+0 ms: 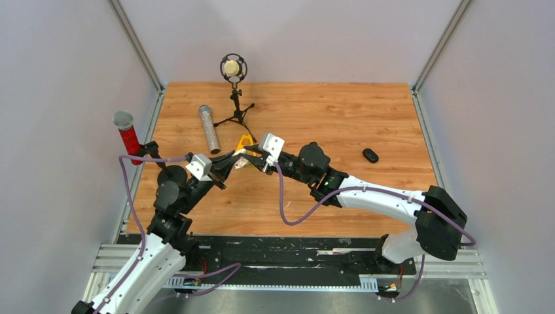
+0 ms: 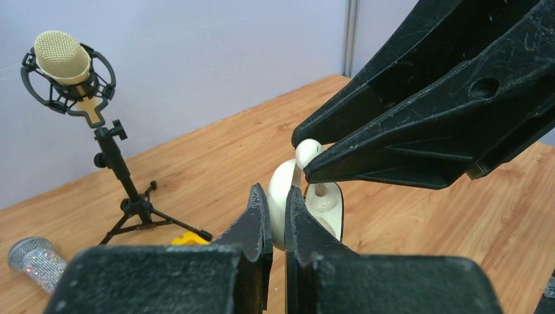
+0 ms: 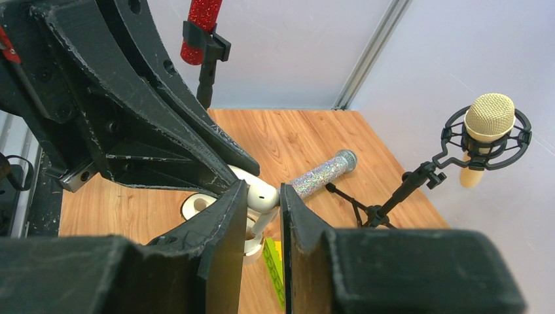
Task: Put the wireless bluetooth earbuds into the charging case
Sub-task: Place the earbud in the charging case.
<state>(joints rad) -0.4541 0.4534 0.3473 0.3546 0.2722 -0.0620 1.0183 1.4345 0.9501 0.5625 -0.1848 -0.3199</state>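
**A:** Where is the charging case (image 2: 283, 188)?

**B:** Just left of the middle of the top view, where the two arms meet above the wooden counter (image 1: 340, 118). The left fingers (image 2: 258, 222) are clamped on its lower edge. The case is open, with its white lid standing up behind the body.

**A:** And the earbud (image 3: 264, 196)?

**B:** The right fingers (image 3: 229, 222) pinch its rounded head between their tips. In the left wrist view they come in from the upper right, and the earbud sits right over the open case with its stem pointing down at the well. I cannot tell whether the stem is seated or only touching the rim.

**A:** Is there a second earbud?

**B:** I cannot make one out.

**A:** What else is on the counter?

**B:** A gold microphone (image 1: 232, 68) on a small black tripod stands at the top centre, and a silver glitter microphone (image 1: 209, 127) lies just to its left. A red microphone (image 1: 128, 139) stands at the left edge. A yellow piece (image 1: 245, 140) lies just behind the fingers, and a small black oval object (image 1: 370, 155) sits well apart to the right.
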